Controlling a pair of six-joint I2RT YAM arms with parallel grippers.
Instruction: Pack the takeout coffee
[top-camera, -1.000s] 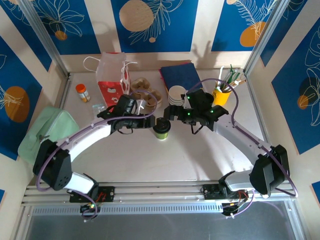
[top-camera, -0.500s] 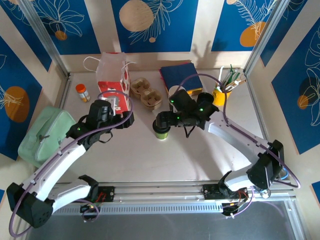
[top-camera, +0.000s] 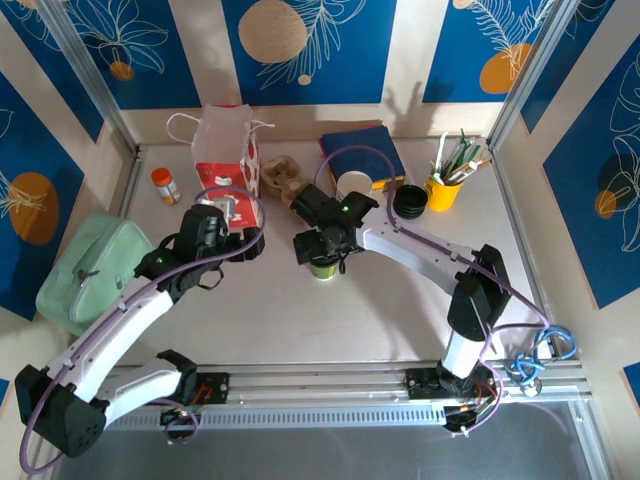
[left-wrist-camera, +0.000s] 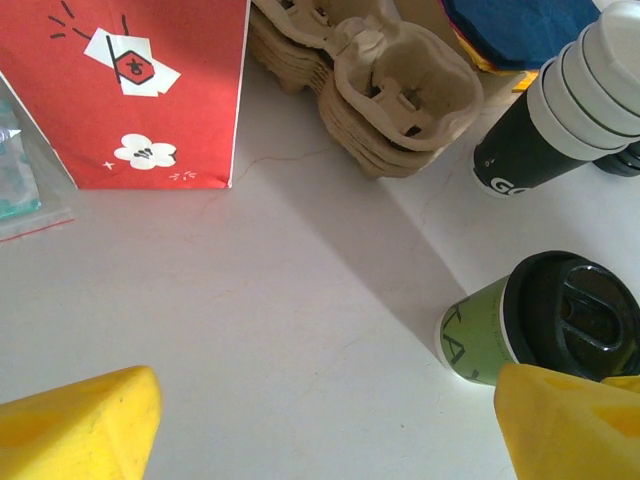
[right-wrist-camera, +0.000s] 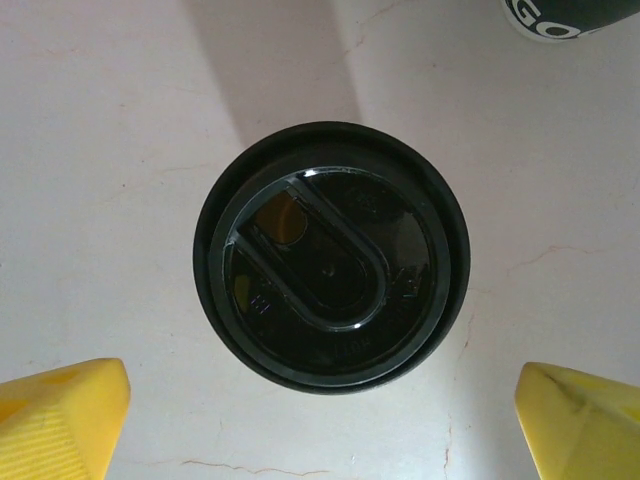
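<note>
The takeout coffee (right-wrist-camera: 333, 258), lidded and upright on the desk (right-wrist-camera: 120, 120), stands straight below the right hand (right-wrist-camera: 320, 420), centred between its wide-spread fingers (right-wrist-camera: 60, 420), its long axis pointing up at the palm. The left hand (left-wrist-camera: 325, 425), also spread wide, hangs off to one side, the coffee beside its right fingertip (left-wrist-camera: 570, 420); the right is nearer

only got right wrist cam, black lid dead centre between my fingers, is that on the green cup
observer: yes, the left wrist view shows the green cup with green sides under that black lid.
operator: where's the carrier from there
observer: the brown cup carrier lies farther back than the cup, next to the red paper bag.
operator: left arm in my way
observer: no, the left gripper is open and off to the cup's left, apart from it in the top view.
</note>
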